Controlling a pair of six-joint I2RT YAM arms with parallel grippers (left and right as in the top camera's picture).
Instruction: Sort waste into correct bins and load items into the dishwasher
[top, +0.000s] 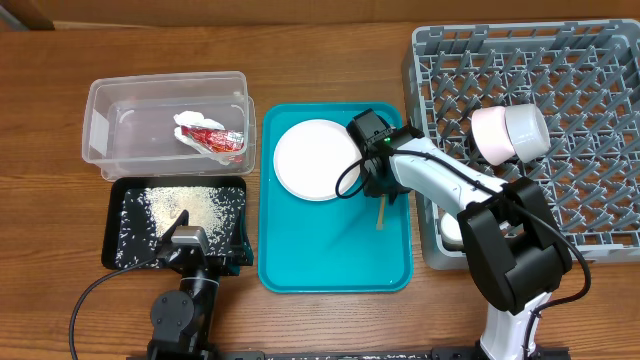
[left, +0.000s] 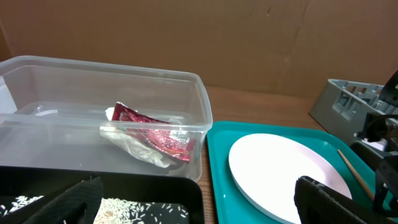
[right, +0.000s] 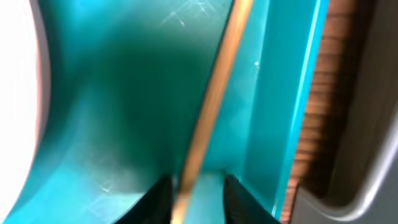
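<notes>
My right gripper (top: 381, 188) hangs over the right side of the teal tray (top: 330, 255). Its fingers (right: 198, 193) are closing, one on each side of a wooden chopstick (right: 214, 93), which lies on the tray (top: 381, 215). The white plate (top: 312, 160) lies on the tray to the left. A pinkish bowl (top: 490, 133) and a white bowl (top: 527, 132) rest in the grey dish rack (top: 590, 130). The red-and-white wrapper (top: 212, 137) lies in the clear tub (top: 100, 150). Rice (top: 185, 207) lies in the black tray (top: 125, 235). My left gripper (top: 190, 240) is open and empty above that tray's front.
In the left wrist view the open fingers (left: 202, 202) span the black tray's corner and the plate (left: 280, 171). The wrapper (left: 155, 134) shows through the tub wall. A white dish (top: 452, 232) shows partly under my right arm in the rack.
</notes>
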